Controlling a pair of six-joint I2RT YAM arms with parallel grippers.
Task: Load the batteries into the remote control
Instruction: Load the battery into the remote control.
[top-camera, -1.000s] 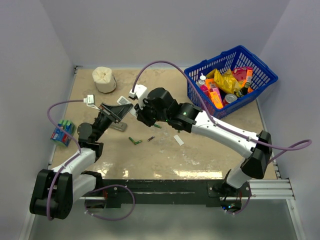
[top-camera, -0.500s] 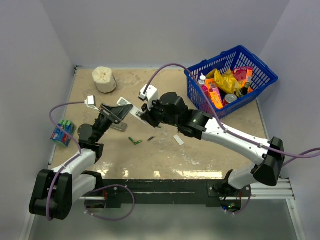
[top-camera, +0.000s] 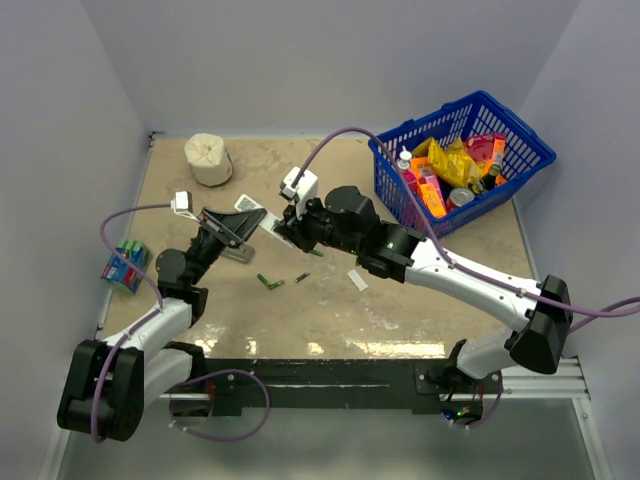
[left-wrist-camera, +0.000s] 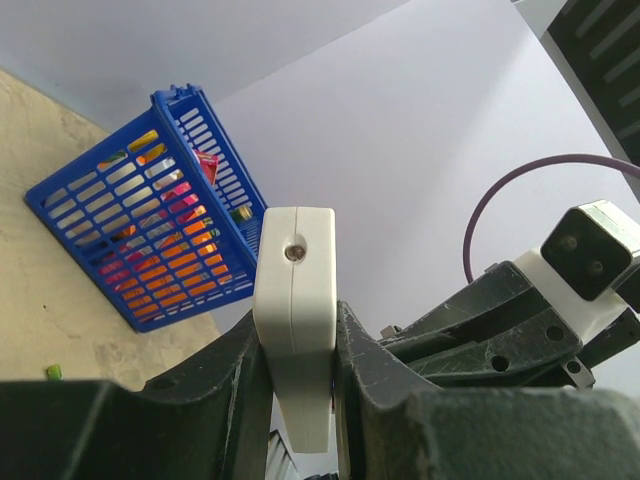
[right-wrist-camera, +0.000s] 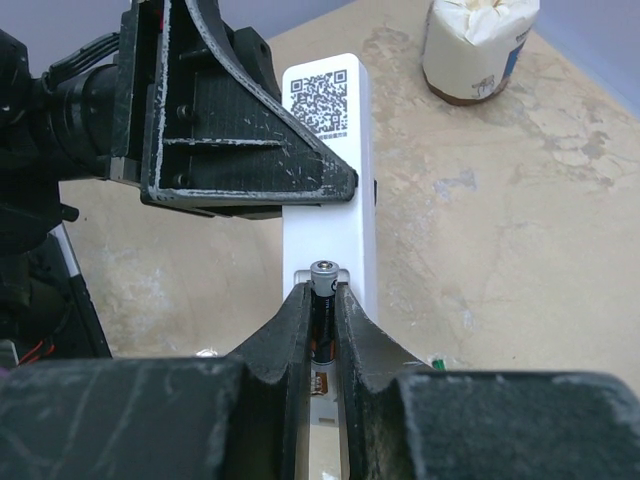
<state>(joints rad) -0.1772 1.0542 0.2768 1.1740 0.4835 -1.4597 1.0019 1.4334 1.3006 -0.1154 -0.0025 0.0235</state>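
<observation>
— Right gripper (right-wrist-camera: 322, 312) first: closed on a dark battery (right-wrist-camera: 322, 278), a slim cylinder with a bright metal cap, cap end pointing to 12 o'clock.
— And the remote control (right-wrist-camera: 326, 190)?
— Directly beneath and ahead, at 12 o'clock from the fingertips. Flat white plastic bar, smooth and square-edged, long axis running 6 to 12 in the wrist view, so in line with the cell. Open bay right under the fingertips, printed code label (right-wrist-camera: 320, 95) at the far end.
— Held how?
— Clamped by the left gripper (left-wrist-camera: 298, 380), scuffed black fingers (left-wrist-camera: 368, 385) pressing both flat faces. Raised off the table (top-camera: 330, 310), by the look of the top view.
— Nearer arm for the insertion?
— Right, plainly. Cell touching the bay or just above it; impossible to say which. Probably only a short press down needed, with the cell kept parallel to the bar. Any skew likely to wedge against the bay wall, and hard, slick plastic apt to twist in the other grip.
— Farther out?
— From above: loose green cells (top-camera: 270, 283) at 6 o'clock from the bar, small and prone to rolling. Then a pale paper-wrapped roll (top-camera: 208, 158) at 11 o'clock and a blue slatted basket (top-camera: 530, 135) at 2 o'clock, both well apart.
</observation>
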